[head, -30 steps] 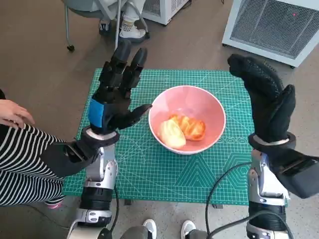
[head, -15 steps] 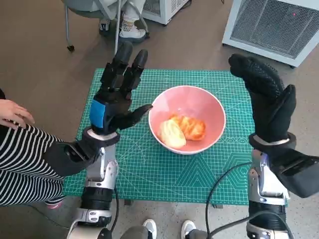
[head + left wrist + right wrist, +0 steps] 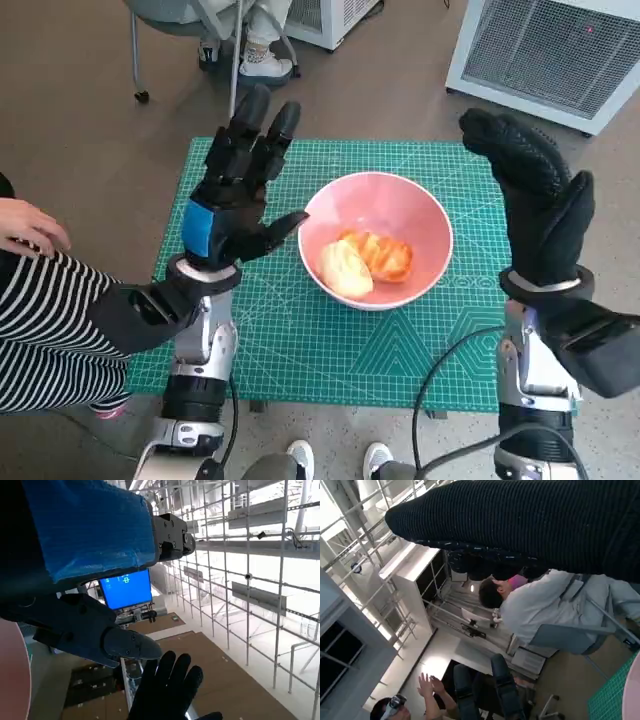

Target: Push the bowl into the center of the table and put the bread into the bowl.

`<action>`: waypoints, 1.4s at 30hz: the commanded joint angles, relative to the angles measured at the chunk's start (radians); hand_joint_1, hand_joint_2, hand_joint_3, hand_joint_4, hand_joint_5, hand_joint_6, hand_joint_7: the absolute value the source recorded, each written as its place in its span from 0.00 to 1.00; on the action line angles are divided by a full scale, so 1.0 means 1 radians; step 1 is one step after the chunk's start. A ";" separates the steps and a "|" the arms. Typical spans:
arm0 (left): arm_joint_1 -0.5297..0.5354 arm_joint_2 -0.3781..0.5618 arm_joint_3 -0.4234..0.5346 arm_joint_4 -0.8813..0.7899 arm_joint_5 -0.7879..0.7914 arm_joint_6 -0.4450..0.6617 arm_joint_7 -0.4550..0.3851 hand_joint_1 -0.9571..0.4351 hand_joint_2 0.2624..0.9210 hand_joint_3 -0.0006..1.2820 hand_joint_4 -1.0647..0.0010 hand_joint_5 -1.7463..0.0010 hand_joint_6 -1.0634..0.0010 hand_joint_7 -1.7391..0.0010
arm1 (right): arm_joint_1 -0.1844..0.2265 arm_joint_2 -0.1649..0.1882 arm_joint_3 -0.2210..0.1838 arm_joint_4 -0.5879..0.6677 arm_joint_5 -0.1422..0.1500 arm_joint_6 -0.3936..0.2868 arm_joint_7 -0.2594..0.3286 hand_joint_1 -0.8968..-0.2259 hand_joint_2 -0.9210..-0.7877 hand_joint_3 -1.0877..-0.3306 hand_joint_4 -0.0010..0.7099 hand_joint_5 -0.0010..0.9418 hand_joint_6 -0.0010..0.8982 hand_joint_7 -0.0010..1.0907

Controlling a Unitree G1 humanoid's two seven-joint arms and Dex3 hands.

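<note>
**Bread sits in the bowl, both hands raised and empty on either side**

Resting in the bottom of the pink bowl point(image 3: 377, 204), the bread point(image 3: 366, 261) shows as a pale piece toward the robot and a glazed, orange-brown piece just behind it, the two touching; their joint long axis runs roughly across the table, slanting a little; the bowl itself stands near the middle of the green cutting mat point(image 3: 300, 350), so by my reading both parts of the task look done.

From the bowl outward: the left hand point(image 3: 232, 195) is lifted beside the bowl's left rim, fingers spread and pointing away from the robot, thumb reaching toward the rim and just short of it, holding nothing; the right hand point(image 3: 537, 195) is raised on the bowl's right, further off, upright with fingers extended, also holding nothing; the left is therefore the nearer, and the bread lies to its right and lower down.

Writing: the mat carries a printed grid and diagonal lines, its marks too small to read; in the left wrist view a blue screen point(image 3: 125, 589) shows pale characters I cannot make out; no brand is legible anywhere.

A person's striped clothing point(image 3: 40, 330) lies at the left edge.
</note>
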 commanded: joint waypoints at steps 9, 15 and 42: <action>-0.023 0.008 0.003 0.009 -0.004 0.014 -0.012 0.53 1.00 0.14 0.82 1.00 0.87 0.91 | -0.006 0.005 -0.008 0.027 0.016 -0.002 0.004 0.34 0.00 0.53 0.21 0.00 0.09 0.37; -0.026 0.010 0.003 0.009 0.002 0.013 -0.009 0.53 1.00 0.14 0.82 1.00 0.87 0.91 | -0.009 0.012 -0.008 0.029 0.018 0.000 0.001 0.34 0.00 0.54 0.22 0.00 0.10 0.37; -0.023 0.018 0.005 0.001 0.003 0.012 -0.012 0.53 1.00 0.15 0.81 1.00 0.87 0.90 | -0.008 0.019 -0.010 0.029 0.026 -0.002 0.007 0.34 0.00 0.55 0.22 0.00 0.11 0.36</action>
